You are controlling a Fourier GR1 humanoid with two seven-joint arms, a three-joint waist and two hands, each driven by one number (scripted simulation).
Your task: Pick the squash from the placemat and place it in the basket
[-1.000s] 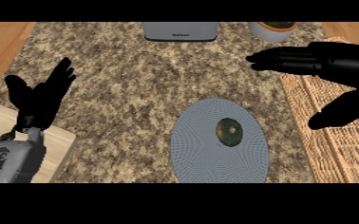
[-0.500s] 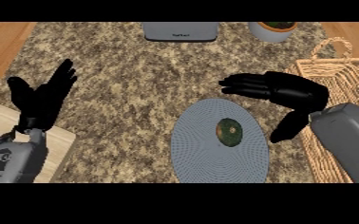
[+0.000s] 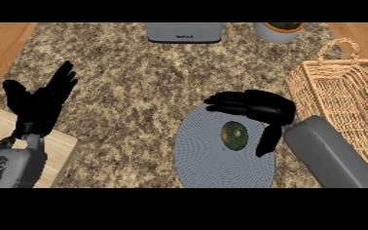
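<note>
Nearest, the round grey placemat [image 3: 215, 168] lay on the speckled surface [image 3: 129, 78], a little right of centre, with the dark green squash [image 3: 234, 135] sitting near its centre. Just over it was the right hand [image 3: 262, 108] — fingers [image 3: 223, 102] stretched leftward past the squash's far side, thumb [image 3: 268, 139] hanging down just right of the squash, so the hand stood spread around it without closing on it; whether it touched the squash could not be told. At the near left the left hand [image 3: 37, 106] rested open, fingers up, above a pale wooden board [image 3: 63, 152] at the surface's edge. Farther right stood the wicker basket [image 3: 327, 90], near the placemat but apart from it — nothing showed inside the part in view. At the far edge sat a grey appliance [image 3: 184, 31] in the middle and a pot [image 3: 279, 30] to its right.
</note>
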